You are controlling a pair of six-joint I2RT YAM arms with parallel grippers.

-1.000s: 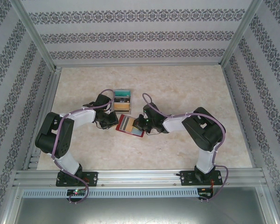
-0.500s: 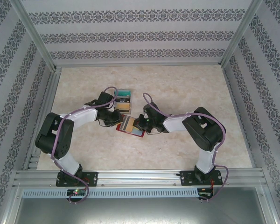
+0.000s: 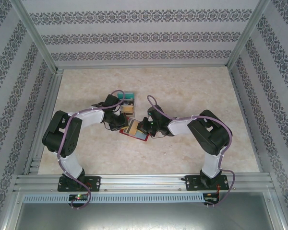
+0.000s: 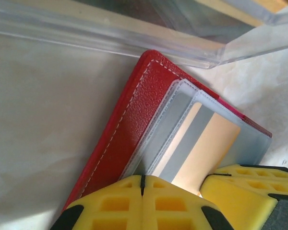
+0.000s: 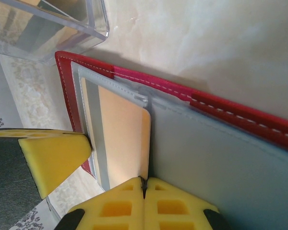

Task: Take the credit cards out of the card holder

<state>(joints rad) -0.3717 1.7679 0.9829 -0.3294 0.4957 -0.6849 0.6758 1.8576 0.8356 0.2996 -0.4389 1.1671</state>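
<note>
The red card holder (image 3: 138, 136) lies open on the table between my two grippers. In the left wrist view its red cover (image 4: 129, 129) carries clear sleeves, and a beige credit card (image 4: 206, 143) with a grey stripe sits in one. My left gripper (image 4: 143, 178) is shut, its tips at the sleeve's near edge. My right gripper (image 5: 144, 181) is shut on the other side, where the card (image 5: 120, 134) meets the grey-blue inner face (image 5: 221, 163). Each one appears to pinch the holder. From above, the left gripper (image 3: 122, 122) and right gripper (image 3: 143, 126) flank the holder.
A clear plastic box (image 3: 126, 98) with cards in it stands just behind the holder, close to its far corner (image 4: 110, 33) (image 5: 43, 28). The other arm's yellow fingers (image 4: 245, 191) (image 5: 53, 153) crowd each wrist view. Aluminium rails and patterned walls enclose the table.
My left arm has swung right, bringing its gripper up against the card holder's left edge, and its fingers have closed. The right arm and the holder have stayed put.
</note>
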